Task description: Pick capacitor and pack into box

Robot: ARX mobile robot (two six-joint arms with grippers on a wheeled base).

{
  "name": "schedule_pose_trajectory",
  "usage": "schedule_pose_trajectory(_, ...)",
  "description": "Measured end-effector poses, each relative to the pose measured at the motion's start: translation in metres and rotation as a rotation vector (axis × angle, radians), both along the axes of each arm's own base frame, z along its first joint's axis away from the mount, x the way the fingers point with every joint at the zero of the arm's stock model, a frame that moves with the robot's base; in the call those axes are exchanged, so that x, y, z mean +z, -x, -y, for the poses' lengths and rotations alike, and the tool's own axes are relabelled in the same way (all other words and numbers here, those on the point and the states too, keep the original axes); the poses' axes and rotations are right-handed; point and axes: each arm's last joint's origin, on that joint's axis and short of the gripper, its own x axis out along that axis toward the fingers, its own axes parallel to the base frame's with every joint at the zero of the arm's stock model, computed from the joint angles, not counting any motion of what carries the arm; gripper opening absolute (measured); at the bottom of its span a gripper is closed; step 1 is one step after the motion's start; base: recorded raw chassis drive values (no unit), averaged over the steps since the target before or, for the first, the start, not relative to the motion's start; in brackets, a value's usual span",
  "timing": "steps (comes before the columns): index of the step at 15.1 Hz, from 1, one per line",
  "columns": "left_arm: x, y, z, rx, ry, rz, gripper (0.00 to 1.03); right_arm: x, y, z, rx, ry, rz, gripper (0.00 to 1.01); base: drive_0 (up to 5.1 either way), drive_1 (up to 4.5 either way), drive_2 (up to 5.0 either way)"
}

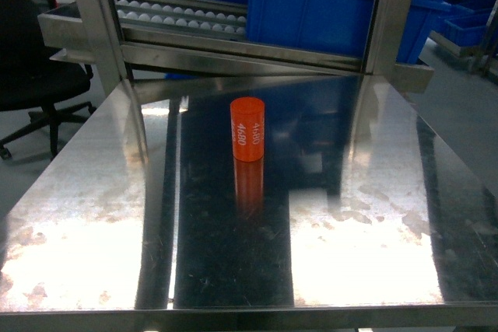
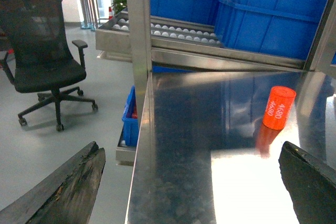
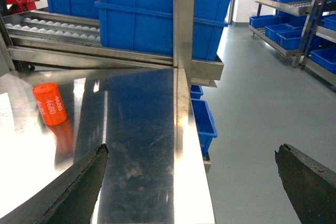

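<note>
Blue bins sit behind the steel table; an office chair stands left.

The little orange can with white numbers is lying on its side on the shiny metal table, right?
Not quite. The small orange cylinder with white numbers stands upright on the shiny steel table, not on its side. The head view shows this.

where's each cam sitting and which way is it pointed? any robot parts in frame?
Head: high on the robot, slanting down at the steel table and capacitor; no robot parts visible.
Left wrist: off the table's left edge, facing the steel rack; left gripper fingers wide apart.
Right wrist: off the right edge, facing the blue bins; right gripper open.
All three share the capacitor.
</note>
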Motion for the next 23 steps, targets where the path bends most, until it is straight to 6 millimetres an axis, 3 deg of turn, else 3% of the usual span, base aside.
schedule_pose_trajectory(7,0.000,0.000,0.000,0.000,0.000,0.000,0.98,0.000,0.000,0.000,0.000,0.000,0.000,0.98,0.0,0.00,0.0)
schedule_pose_trajectory(8,0.024,-0.033,-0.014,0.209,0.071,-0.071,0.98,0.000,0.000,0.000,0.000,0.000,0.002,0.98,0.0,0.00,0.0)
schedule_pose_trajectory(9,0.034,-0.044,-0.019,0.210,0.073,-0.046,0.98,0.000,0.000,0.000,0.000,0.000,-0.001,0.98,0.0,0.00,0.0)
schedule_pose_trajectory(11,0.055,-0.076,-0.022,0.117,0.056,-0.002,0.98,0.000,0.000,0.000,0.000,0.000,-0.001,0.98,0.0,0.00,0.0)
schedule_pose_trajectory(13,0.073,-0.129,-0.018,-0.070,0.006,0.016,0.98,0.000,0.000,0.000,0.000,0.000,0.000,0.98,0.0,0.00,0.0)
schedule_pose_trajectory(14,0.045,-0.211,-0.003,-0.276,-0.009,-0.147,0.98,0.000,0.000,0.000,0.000,0.000,0.000,0.98,0.0,0.00,0.0)
schedule_pose_trajectory(15,0.027,-0.263,0.039,-0.492,-0.044,-0.192,0.98,0.000,0.000,0.000,0.000,0.000,0.000,0.98,0.0,0.00,0.0)
schedule_pose_trajectory(19,-0.011,-0.296,0.084,-0.625,-0.105,-0.277,0.98,0.000,0.000,0.000,0.000,0.000,0.000,0.98,0.0,0.00,0.0)
schedule_pose_trajectory(23,-0.020,-0.315,0.117,-0.726,-0.143,-0.301,0.98,0.000,0.000,0.000,0.000,0.000,0.000,0.98,0.0,0.00,0.0)
